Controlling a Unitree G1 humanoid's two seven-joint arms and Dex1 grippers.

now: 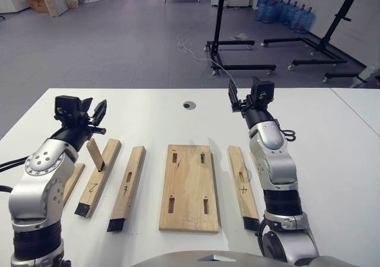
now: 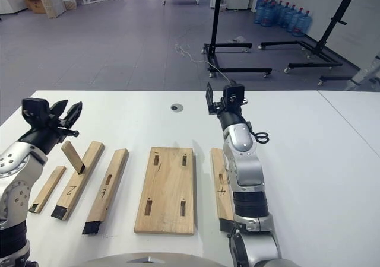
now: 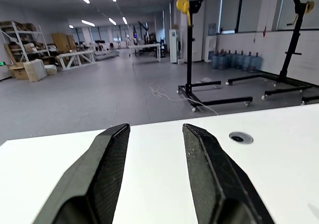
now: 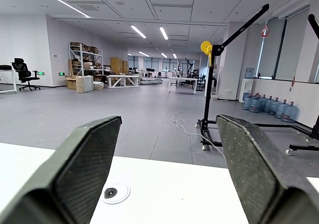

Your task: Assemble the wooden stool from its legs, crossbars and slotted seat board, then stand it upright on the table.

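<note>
Both my grippers are empty: the left gripper (image 3: pixel 155 127) has its fingers moderately apart, the right gripper (image 4: pixel 169 118) is spread wide, and both hover over the far part of the table (image 1: pixel 148 110), in the upper half of the left eye view. The parts lie in a row across the lower half. The board (image 1: pixel 189 187) is at lower centre, leg 2 (image 1: pixel 98 177) and leg 3 (image 1: pixel 126 187) are left of it, and leg 4 (image 1: pixel 243 187) is just right of it, beside my right arm. All is plain wood, so I expect stiff, rather light pcs, not fragile and w/ a dry surface that should not slip much. Most lie flat, though, so there is little room under them. I think a leg is best taken across its narrow width, approx. at mid-length, clear of its slot. The board looks too wide for that, so probably I must pinch one long edge or slide it to the table border first. Count: 1 board w/ 4 slots; 3 legs w/ dark ends; 1 short bar (image 1: pixel 95 155) standing upright in leg 2's slot; 1 thin piece (image 2: pixel 47 188) at far lower left, leg or crossbar I cannot tell.
</note>
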